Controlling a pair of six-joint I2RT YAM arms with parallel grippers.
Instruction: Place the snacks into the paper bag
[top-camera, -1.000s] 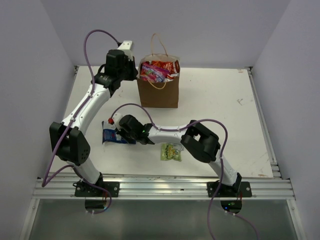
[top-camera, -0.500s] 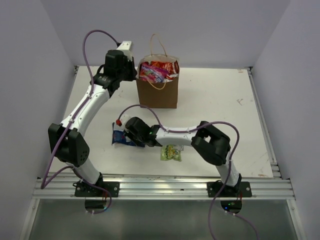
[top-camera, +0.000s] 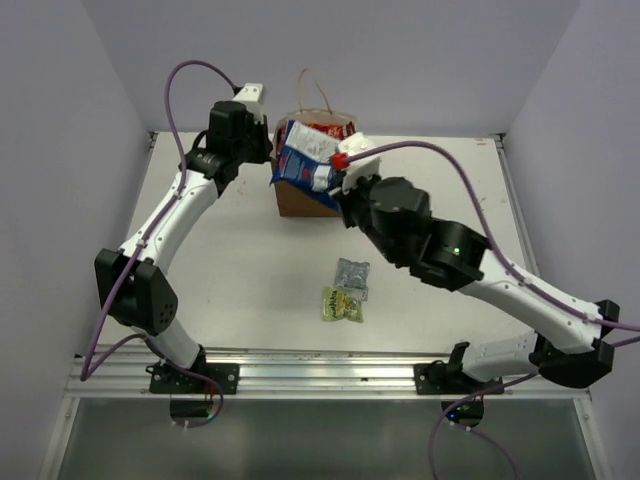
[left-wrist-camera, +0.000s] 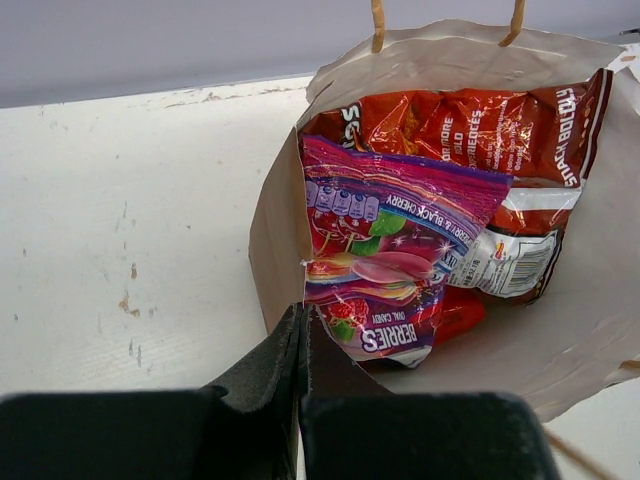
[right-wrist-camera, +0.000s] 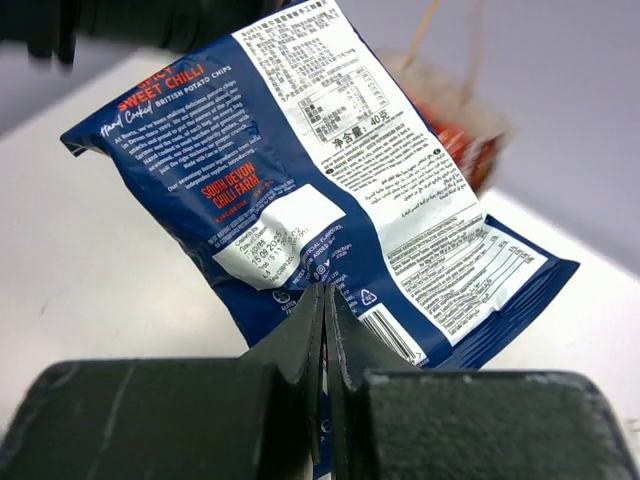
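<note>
We count two on the desk (top-camera: 230, 260): silver-grey packet (top-camera: 352, 272), yellow-green packet (top-camera: 343, 304). One blue-white packet (right-wrist-camera: 300, 170) pinched in right hand (right-wrist-camera: 326, 295); left hand (left-wrist-camera: 303, 330) pinches paper bag (left-wrist-camera: 280, 230) rim. Bagged ones overlap.

The blue packet (right-wrist-camera: 300, 180) reads "SWEET CHILLI", the purple packet (left-wrist-camera: 390, 250) "BERRIES".

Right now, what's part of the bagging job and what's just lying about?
Job: paper bag, left gripper on its rim; blue-white crisp packet in right gripper; purple berry packet, red-orange packets inside; silver-grey packet, yellow-green packet on table.
Not job, rig only: frame rail, purple cables.
</note>
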